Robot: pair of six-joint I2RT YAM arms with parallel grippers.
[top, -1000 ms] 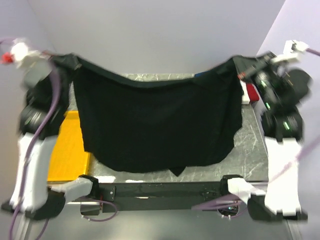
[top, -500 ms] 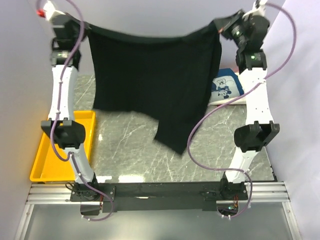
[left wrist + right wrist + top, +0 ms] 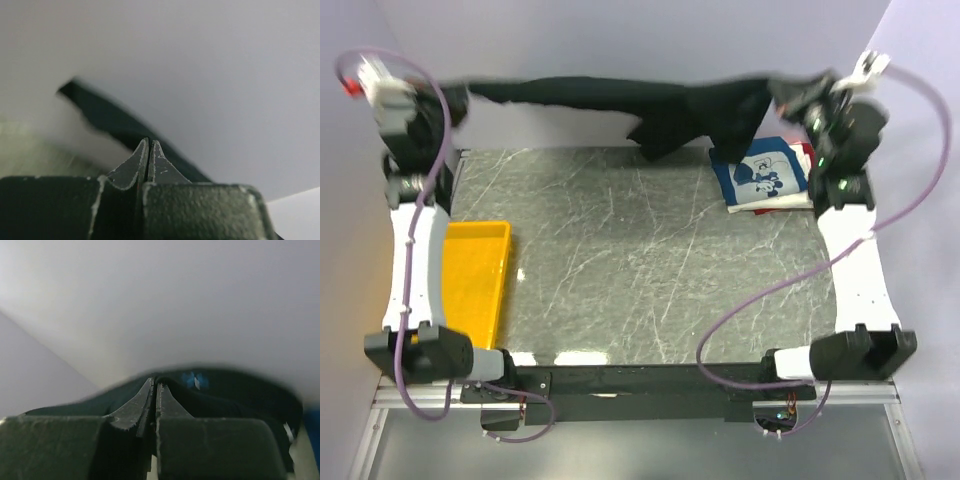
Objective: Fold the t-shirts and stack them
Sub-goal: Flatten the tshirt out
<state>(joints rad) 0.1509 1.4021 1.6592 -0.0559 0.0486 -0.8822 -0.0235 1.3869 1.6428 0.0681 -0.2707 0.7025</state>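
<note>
black t-shirt (image 3: 665,110) stretched in air, blue printed t-shirt (image 3: 765,176) folded far right

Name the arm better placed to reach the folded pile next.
Right, probably. The right end effector holds the black t-shirt just beyond the blue cartoon-print t-shirt; the left end effector is across the table.
</note>
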